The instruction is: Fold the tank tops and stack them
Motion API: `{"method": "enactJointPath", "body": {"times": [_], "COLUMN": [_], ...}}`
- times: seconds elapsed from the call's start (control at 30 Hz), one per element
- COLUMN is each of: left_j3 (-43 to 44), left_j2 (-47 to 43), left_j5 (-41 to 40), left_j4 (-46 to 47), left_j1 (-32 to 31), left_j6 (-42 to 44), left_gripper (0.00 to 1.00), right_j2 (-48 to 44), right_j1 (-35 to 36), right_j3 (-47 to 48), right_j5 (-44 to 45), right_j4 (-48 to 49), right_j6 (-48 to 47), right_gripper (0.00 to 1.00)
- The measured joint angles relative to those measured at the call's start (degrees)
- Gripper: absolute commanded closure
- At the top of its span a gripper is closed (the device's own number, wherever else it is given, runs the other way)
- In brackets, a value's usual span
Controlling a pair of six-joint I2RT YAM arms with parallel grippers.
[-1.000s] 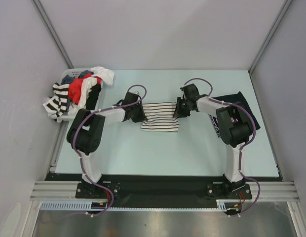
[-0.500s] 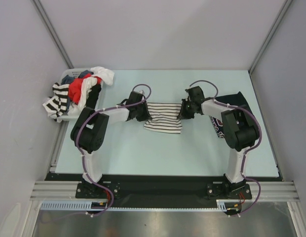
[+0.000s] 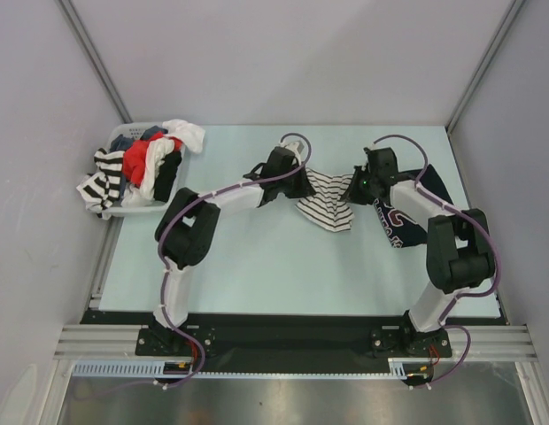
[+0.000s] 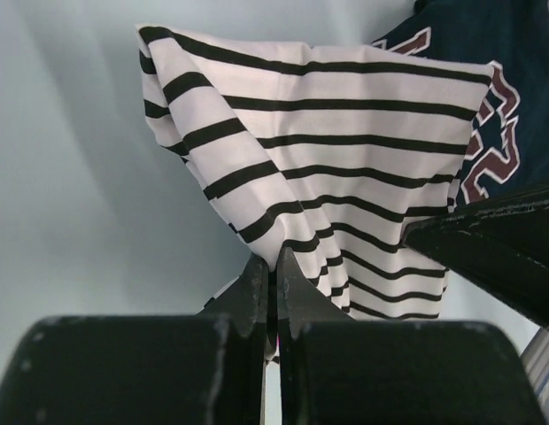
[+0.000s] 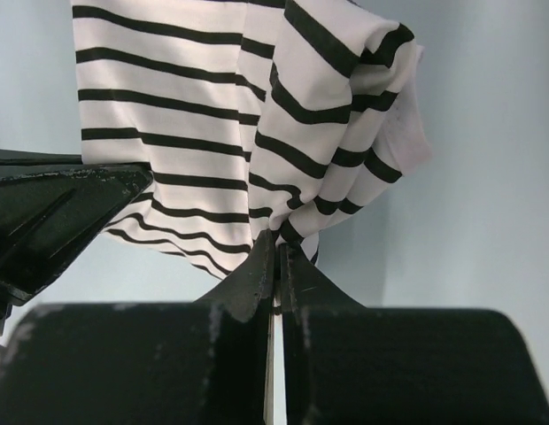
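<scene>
With the left fingers point(image 4: 257, 289) and right fingers point(image 5: 262, 269) each pinched shut on the striped tank top point(image 3: 326, 202), slung bunched just beside the navy jersey point(image 3: 397, 227), either thin grip could slip and unfold it onto the bench point(image 3: 257, 266).

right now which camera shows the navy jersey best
The top view: the navy jersey lies on the table at the right, partly under the right arm. The left wrist view catches only a corner of it behind the striped top. The right wrist view shows none of it.
</scene>
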Motion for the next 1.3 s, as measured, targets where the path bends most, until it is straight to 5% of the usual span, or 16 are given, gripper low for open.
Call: {"method": "enactJointPath", "body": {"times": [0.57, 0.93, 1.3], "left_j3": [18.0, 49.3, 57.2], "left_j2": [11.8, 31.7, 43.4], "left_j5": [0.9, 1.2, -10.8], "left_j4": [6.5, 12.9, 28.7], "left_j1": [-5.2, -9.6, -15.5], "left_j6": [-1.5, -7.2, -11.9], "left_gripper": [1.0, 1.0, 0.99], "right_j2": [-8.9, -20.5, -24.1], "right_j1": [-10.6, -23.5, -30.9], "right_j3": [-0.8, -7.9, -16.1], "right_j5": [1.7, 0.2, -3.6], "right_j4": [-3.5, -3.2, 0.5], "right_j6": [-0.1, 0.7, 2.6], "right_gripper": [1.0, 1.0, 1.0]}}
